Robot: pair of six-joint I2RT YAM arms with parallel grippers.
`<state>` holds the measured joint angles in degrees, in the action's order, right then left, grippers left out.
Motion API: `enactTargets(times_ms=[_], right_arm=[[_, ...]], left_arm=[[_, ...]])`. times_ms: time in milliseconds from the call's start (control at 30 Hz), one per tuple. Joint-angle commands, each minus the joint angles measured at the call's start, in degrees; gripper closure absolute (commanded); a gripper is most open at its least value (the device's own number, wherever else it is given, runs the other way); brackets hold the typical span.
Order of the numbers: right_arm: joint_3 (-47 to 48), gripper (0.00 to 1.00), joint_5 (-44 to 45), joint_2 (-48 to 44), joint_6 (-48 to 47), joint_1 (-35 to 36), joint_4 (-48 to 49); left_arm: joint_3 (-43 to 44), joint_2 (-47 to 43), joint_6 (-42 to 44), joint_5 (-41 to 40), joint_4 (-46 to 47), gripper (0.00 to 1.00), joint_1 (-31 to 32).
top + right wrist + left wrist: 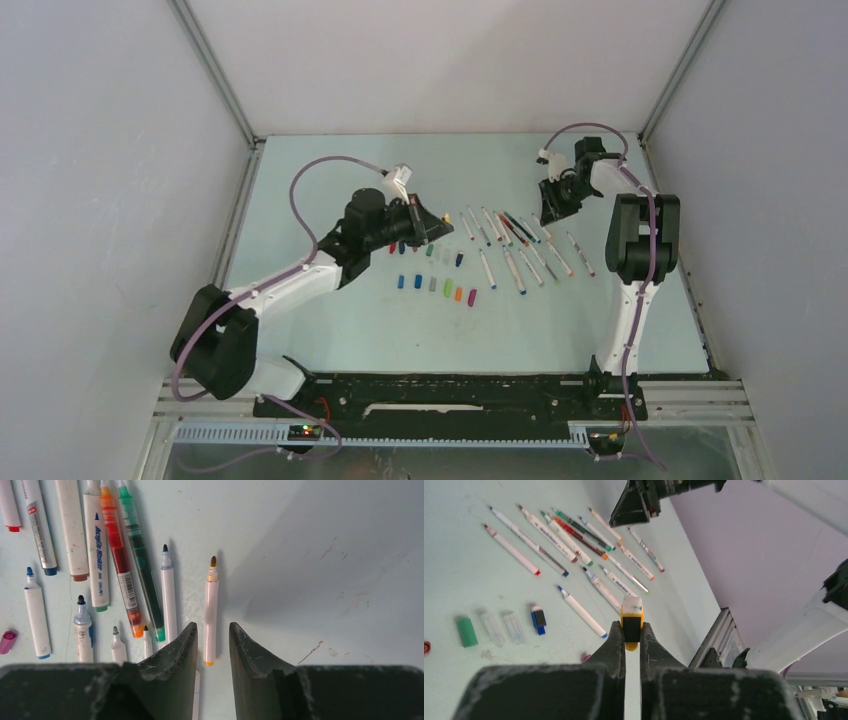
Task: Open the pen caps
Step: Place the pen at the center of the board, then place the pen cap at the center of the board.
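Note:
My left gripper [630,628] is shut on a yellow pen cap [632,616] and holds it above the table, left of the pens [520,250]. Several uncapped white pens [569,540] lie side by side on the pale green table. My right gripper [213,627] stands open, low over a white pen with an orange tip [211,610] that lies on the table between its fingers; the jaws do not touch it. Loose pen caps [440,285] lie in two short rows left of the pens, among them a green cap [466,631] and a blue cap [538,619].
In the right wrist view a red pen [120,565] and a dark green pen [142,570] lie close to the left of my right gripper, and a magenta cap [7,641] sits at the far left. The table's right edge rail [719,635] runs well to the right of the pens.

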<state>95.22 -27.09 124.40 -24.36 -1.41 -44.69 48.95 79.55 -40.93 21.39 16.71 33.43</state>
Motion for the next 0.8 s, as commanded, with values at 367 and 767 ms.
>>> enactTargets(times_ms=[367, 767], right_arm=[[-16.8, 0.67, -16.4, -27.5, 0.4, -2.7, 1.4], [-21.1, 0.67, -21.4, -32.8, 0.5, -4.8, 2.0]], left_arm=[[16.5, 15.8, 9.6, -18.2, -28.1, 1.00, 12.2], [32.1, 32.4, 8.8, -20.6, -40.3, 0.96, 13.6]])
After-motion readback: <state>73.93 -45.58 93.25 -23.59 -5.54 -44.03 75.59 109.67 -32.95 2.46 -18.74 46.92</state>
